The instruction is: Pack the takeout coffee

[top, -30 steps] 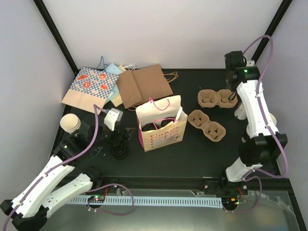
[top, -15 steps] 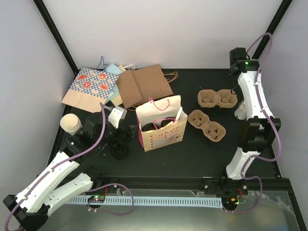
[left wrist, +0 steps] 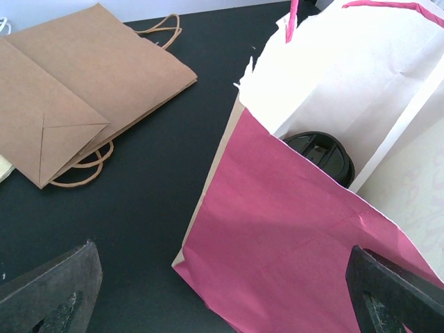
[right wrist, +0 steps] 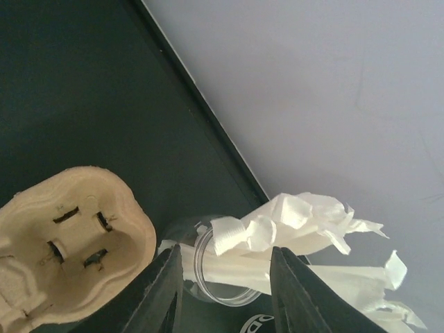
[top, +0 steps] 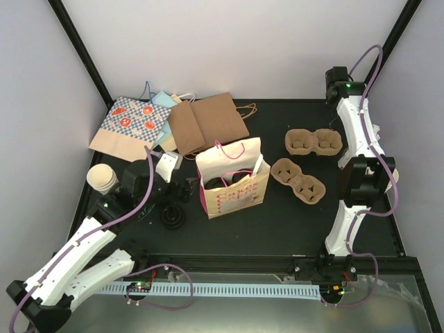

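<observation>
Takeout coffee cups are sitting deep inside the upright white-and-pink paper bag (left wrist: 291,229) at mid-table, and only their round black plastic lids are showing. Two cups are standing in there. Left claw (left wrist: 220,277) is hovering just beside the bag's pink side, fingers spread wide, gripping nothing. Right claw (right wrist: 223,277) is hanging over the far right corner, fingers apart, above crumpled white paper napkins (right wrist: 277,229) in a clear round holder (right wrist: 200,270). A tan pulp 2-cup carrier (right wrist: 69,250) is lying just beside it.
</observation>
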You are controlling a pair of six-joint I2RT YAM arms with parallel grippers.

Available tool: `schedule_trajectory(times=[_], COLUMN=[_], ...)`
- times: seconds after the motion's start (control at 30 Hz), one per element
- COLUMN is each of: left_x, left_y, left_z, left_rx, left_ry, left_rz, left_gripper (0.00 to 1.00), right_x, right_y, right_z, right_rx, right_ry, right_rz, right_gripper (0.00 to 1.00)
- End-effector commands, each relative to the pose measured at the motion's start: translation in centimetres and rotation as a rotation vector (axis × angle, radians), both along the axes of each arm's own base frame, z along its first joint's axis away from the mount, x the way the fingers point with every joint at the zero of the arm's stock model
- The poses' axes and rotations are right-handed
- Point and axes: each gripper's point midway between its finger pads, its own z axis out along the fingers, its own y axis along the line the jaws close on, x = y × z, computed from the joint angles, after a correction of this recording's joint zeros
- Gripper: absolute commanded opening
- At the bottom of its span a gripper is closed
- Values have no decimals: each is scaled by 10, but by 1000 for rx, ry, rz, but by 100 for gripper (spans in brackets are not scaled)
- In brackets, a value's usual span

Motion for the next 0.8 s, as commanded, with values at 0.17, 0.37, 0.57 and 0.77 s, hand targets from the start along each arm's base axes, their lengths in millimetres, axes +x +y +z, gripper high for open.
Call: schedule_trajectory(times=[0.17,0.37,0.57,0.77], left_x=[6,7,8,9], left_y=[1,2,2,2], left_z=[5,5,3,3], left_rx=[-6,-10,-7,-10], left_ry=[-28,-27,-19,-16], left_rz=[0,2,-2,-2], left_gripper=[99,99,99,99], right_x=[3,3,1,-3], right_y=[-11,-13,-10,-5], right_z=[-6,-7,0,24], right_rx=[-73,-93,-89,-99], right_ry=[37,51,43,-9], right_rz=[-61,-74,-68,-55], right_gripper=[38,31,5,1])
